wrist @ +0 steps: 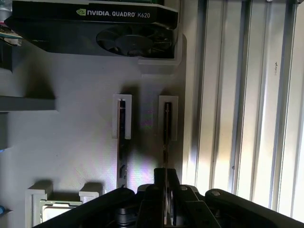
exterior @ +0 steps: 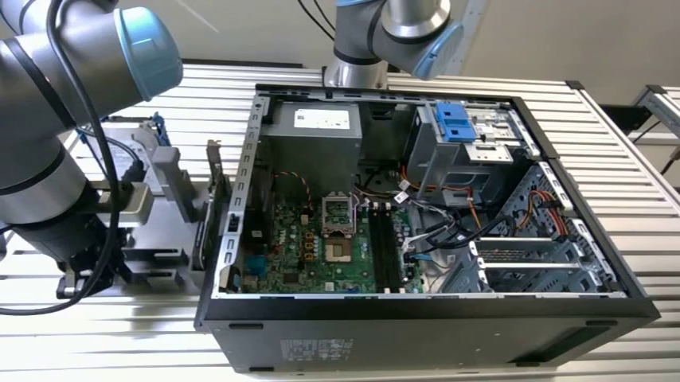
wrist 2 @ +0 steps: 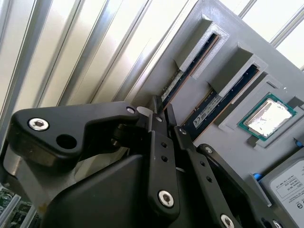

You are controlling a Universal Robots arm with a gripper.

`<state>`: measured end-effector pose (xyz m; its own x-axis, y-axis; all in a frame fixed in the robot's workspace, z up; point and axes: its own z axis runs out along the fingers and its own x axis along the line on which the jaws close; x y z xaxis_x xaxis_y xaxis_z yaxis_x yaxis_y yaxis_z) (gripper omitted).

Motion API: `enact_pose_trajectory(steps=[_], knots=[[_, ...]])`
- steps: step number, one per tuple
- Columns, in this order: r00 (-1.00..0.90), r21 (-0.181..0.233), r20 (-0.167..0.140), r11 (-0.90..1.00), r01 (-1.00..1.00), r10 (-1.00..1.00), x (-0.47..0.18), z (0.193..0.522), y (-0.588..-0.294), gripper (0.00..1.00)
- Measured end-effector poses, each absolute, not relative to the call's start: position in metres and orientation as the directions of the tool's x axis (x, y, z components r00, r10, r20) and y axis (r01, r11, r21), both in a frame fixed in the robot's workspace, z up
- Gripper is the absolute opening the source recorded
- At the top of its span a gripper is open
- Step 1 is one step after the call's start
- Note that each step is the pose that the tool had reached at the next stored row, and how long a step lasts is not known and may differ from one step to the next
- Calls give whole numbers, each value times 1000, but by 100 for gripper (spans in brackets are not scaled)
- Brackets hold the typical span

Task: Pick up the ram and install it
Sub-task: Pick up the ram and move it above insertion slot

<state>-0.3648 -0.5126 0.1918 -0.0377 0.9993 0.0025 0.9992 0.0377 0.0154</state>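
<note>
In both wrist views my gripper [wrist 2: 162,111] [wrist: 165,176] stands over a grey parts holder [wrist 2: 209,28] [wrist: 71,137]. Two blue ram sticks stand on edge in neighbouring slots of the holder. The fingers sit tight on either side of one end of the ram [wrist 2: 187,73] [wrist: 166,133], shut on it while it still rests in its slot. The other stick [wrist 2: 223,97] [wrist: 122,142] stands free beside it. In the exterior view the arm [exterior: 64,159] hangs over the holder [exterior: 159,183] at that view's left. The motherboard's black memory slots [exterior: 384,247] lie open in the computer case [exterior: 425,318].
The holder also carries a square silver processor chip [wrist 2: 266,116], a hard drive [wrist 2: 289,185] and a black graphics card [wrist: 104,28]. Ribbed aluminium table slats [wrist: 237,95] run beside the holder. Cables and a drive cage [exterior: 467,135] crowd the case on the exterior view's right.
</note>
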Motion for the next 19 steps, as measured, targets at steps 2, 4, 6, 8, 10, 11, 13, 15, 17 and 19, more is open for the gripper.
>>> enact_pose_trajectory(steps=[2, 4, 6, 8, 10, 11, 13, 15, 17, 19], knots=[[-38, 15, 2, 38, 999, 999, -365, 193, -513, 0], [-38, 15, 2, 38, 999, 999, -365, 195, -513, 0], [-38, 15, 2, 38, 999, 999, -365, 197, -513, 0], [-38, 15, 2, 38, 999, 999, -365, 199, -513, 0], [-38, 15, 2, 38, 999, 999, -365, 202, -513, 0], [-38, 15, 2, 38, 999, 999, -365, 203, -513, 0], [-38, 15, 2, 38, 999, 999, -365, 205, -513, 0], [-38, 15, 2, 38, 999, 999, -365, 207, -513, 0], [-38, 15, 2, 38, 999, 999, -365, 209, -513, 0], [-38, 15, 2, 38, 999, 999, -365, 211, -513, 0]])
